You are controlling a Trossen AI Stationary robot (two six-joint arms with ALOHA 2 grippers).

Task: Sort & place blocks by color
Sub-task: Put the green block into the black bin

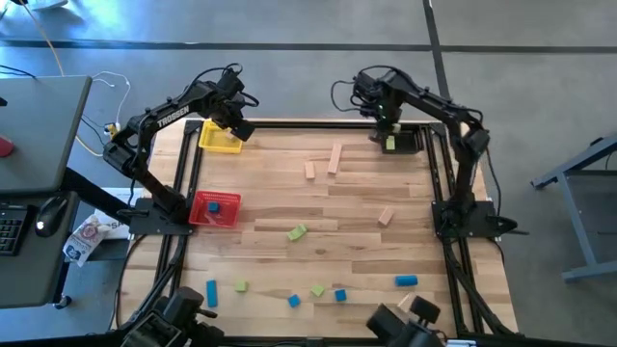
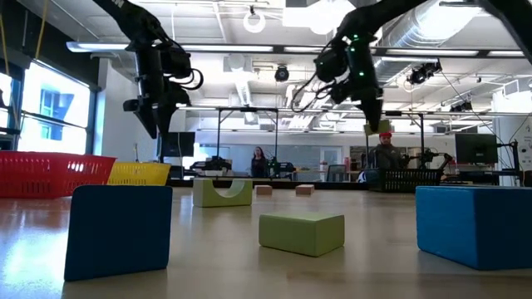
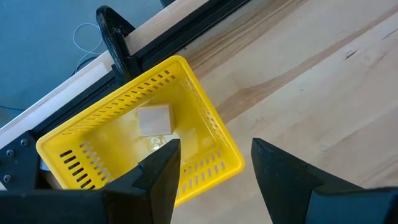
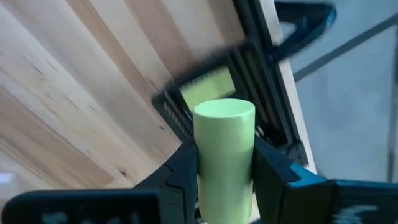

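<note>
My right gripper (image 4: 224,152) hangs at the table's far right, shut on a light green block (image 4: 224,134) above the black bin (image 1: 410,141). Another green block (image 4: 208,87) lies inside that bin. My left gripper (image 3: 214,149) stands open over the right edge of the yellow bin (image 3: 205,118) at the far left, touching nothing. A tan block (image 3: 154,119) lies on that bin's floor. Several blue, green and tan blocks lie loose on the table, among them a green one (image 1: 297,232) and a tan one (image 1: 386,216). My right gripper pinches the light green block by its two opposite sides (image 4: 204,163) between its two fingers. The fingers come steeply from above. The block runs along the fingers, and its rounded end (image 4: 224,111) sticks out past their tips. It is lifted clear, above the black bin.
The red bin (image 1: 204,217) at the left edge holds a blue block (image 1: 214,203). Blue blocks (image 1: 406,280) and green ones (image 1: 317,290) lie scattered along the near edge. Two tan blocks (image 1: 335,159) lie at the far middle. A dark frame (image 1: 443,164) borders the table.
</note>
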